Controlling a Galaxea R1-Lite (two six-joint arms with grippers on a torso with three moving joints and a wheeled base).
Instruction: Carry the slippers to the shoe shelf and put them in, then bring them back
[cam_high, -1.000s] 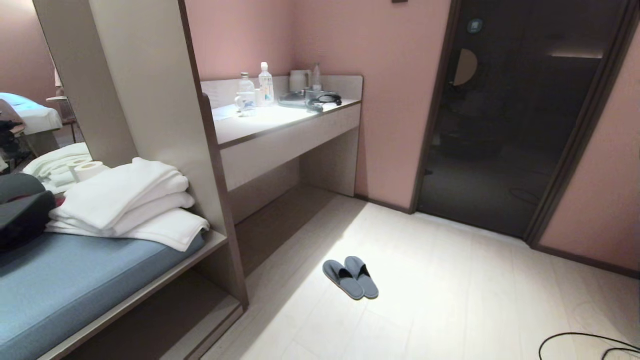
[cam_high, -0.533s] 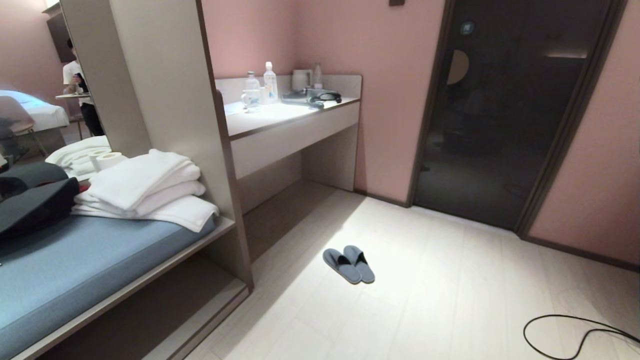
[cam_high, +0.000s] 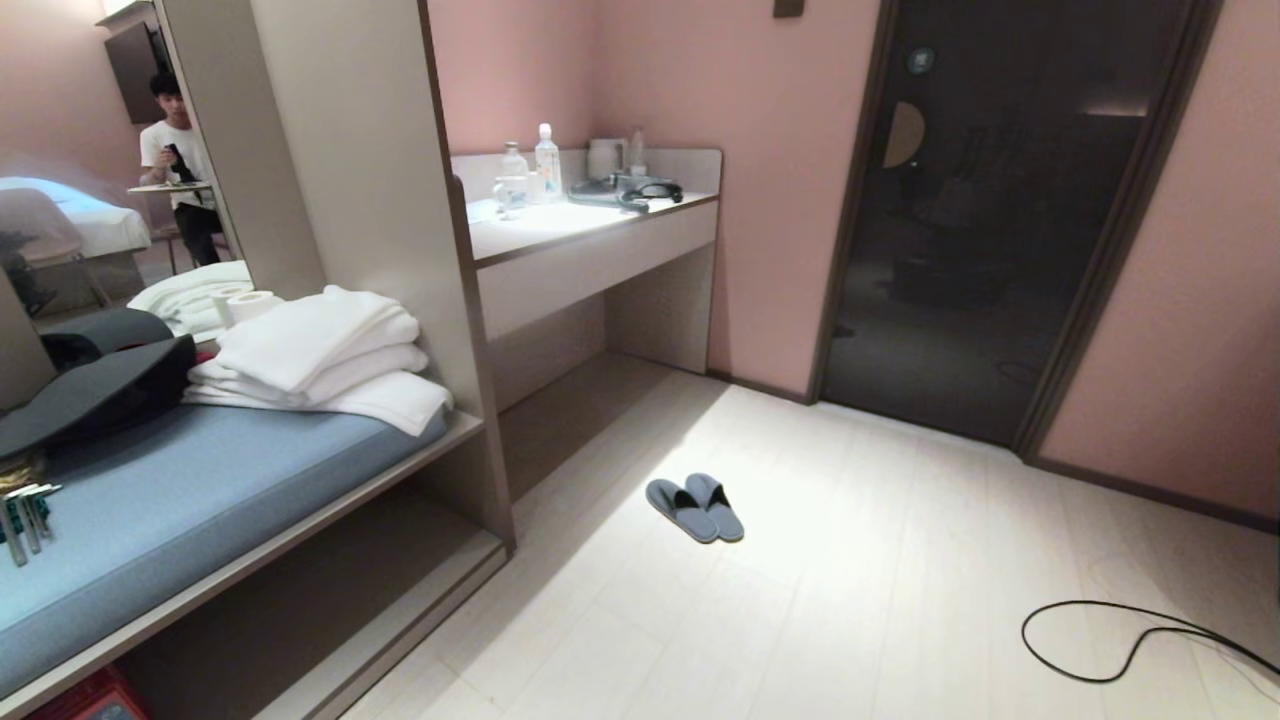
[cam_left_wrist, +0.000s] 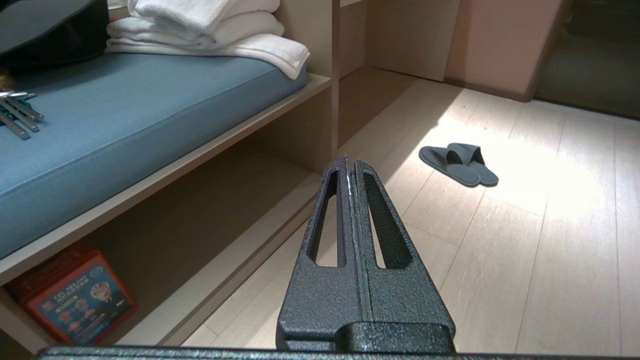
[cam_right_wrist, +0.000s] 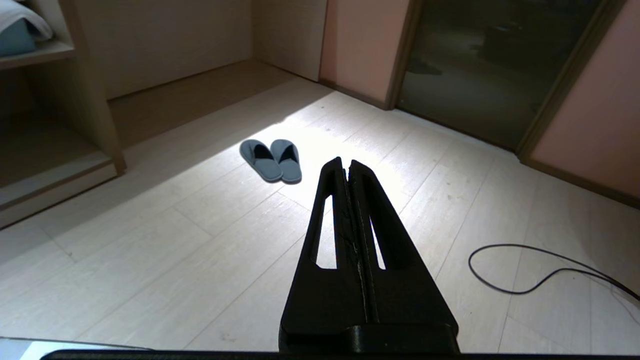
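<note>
The grey-blue slippers (cam_high: 695, 508) lie side by side on the pale floor in a bright patch, toes away from me. They also show in the left wrist view (cam_left_wrist: 459, 164) and the right wrist view (cam_right_wrist: 271, 159). The shoe shelf (cam_high: 400, 590) is the low open cubby under the blue-cushioned bench, left of the slippers, and its floor (cam_left_wrist: 215, 200) is bare near the partition. My left gripper (cam_left_wrist: 350, 161) is shut and holds nothing, level above the floor by the cubby's edge. My right gripper (cam_right_wrist: 346, 161) is shut and empty too, well short of the slippers. Neither arm shows in the head view.
Folded white towels (cam_high: 320, 360) and a dark bag (cam_high: 90, 390) sit on the bench cushion. A red box (cam_left_wrist: 70, 295) stands in the cubby's left end. A black cable (cam_high: 1120, 640) loops on the floor at right. Behind stand a desk counter (cam_high: 590, 225) and a dark glass door (cam_high: 1000, 220); a person (cam_high: 180, 150) shows in the mirror.
The whole head view has shifted and drawn back, so the camera has moved. The slippers look smaller and farther, more of the bench and cable shows. Nothing on the floor has moved.
</note>
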